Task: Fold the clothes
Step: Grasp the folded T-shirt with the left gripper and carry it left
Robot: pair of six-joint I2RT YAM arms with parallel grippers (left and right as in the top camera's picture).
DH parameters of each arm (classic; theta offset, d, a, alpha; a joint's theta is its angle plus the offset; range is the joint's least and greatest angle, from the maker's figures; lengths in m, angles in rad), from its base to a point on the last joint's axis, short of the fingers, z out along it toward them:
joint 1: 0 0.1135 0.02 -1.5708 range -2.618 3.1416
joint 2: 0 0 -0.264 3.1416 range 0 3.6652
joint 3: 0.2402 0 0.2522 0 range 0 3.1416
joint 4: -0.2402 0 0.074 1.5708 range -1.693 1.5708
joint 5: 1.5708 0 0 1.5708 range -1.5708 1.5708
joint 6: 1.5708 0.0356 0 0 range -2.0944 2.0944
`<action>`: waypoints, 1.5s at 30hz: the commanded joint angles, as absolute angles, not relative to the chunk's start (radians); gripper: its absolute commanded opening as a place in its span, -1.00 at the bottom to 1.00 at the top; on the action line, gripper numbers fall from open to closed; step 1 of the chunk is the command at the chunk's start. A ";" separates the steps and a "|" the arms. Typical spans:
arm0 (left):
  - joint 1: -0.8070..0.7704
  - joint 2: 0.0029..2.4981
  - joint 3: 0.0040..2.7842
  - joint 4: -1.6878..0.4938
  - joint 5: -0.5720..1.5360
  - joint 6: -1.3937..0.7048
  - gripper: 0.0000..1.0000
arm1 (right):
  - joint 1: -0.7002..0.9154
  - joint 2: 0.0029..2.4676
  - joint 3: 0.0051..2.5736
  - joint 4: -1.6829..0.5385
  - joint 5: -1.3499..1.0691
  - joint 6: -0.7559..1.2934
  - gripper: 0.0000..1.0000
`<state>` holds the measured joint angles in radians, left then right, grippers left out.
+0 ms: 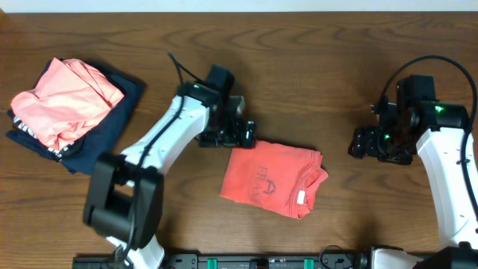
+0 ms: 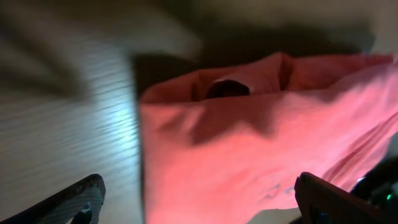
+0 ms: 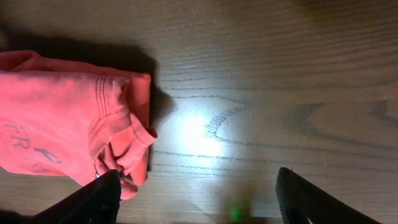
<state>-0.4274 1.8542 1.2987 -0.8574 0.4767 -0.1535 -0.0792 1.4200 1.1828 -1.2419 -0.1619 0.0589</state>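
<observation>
The coral-red T-shirt [image 1: 272,179] lies folded into a small bundle at the table's middle front, navy lettering showing on top. My left gripper [image 1: 240,134] is open, just above the shirt's far left corner, empty. In the left wrist view the shirt [image 2: 249,143] covers the middle and right of the frame, blurred. My right gripper [image 1: 361,143] is open and empty, to the right of the shirt and apart from it. In the right wrist view the shirt's collar end [image 3: 68,130] lies at the left, beside the left finger, with bare table between the fingers [image 3: 199,199].
A paler salmon-pink garment [image 1: 67,101] lies on a dark navy folded garment [image 1: 104,134] at the far left of the wooden table [image 1: 314,67].
</observation>
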 commanded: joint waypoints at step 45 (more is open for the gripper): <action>0.585 1.779 1.706 -0.828 -0.075 -0.234 0.21 | -0.064 1.409 1.182 -1.257 -0.154 0.043 0.56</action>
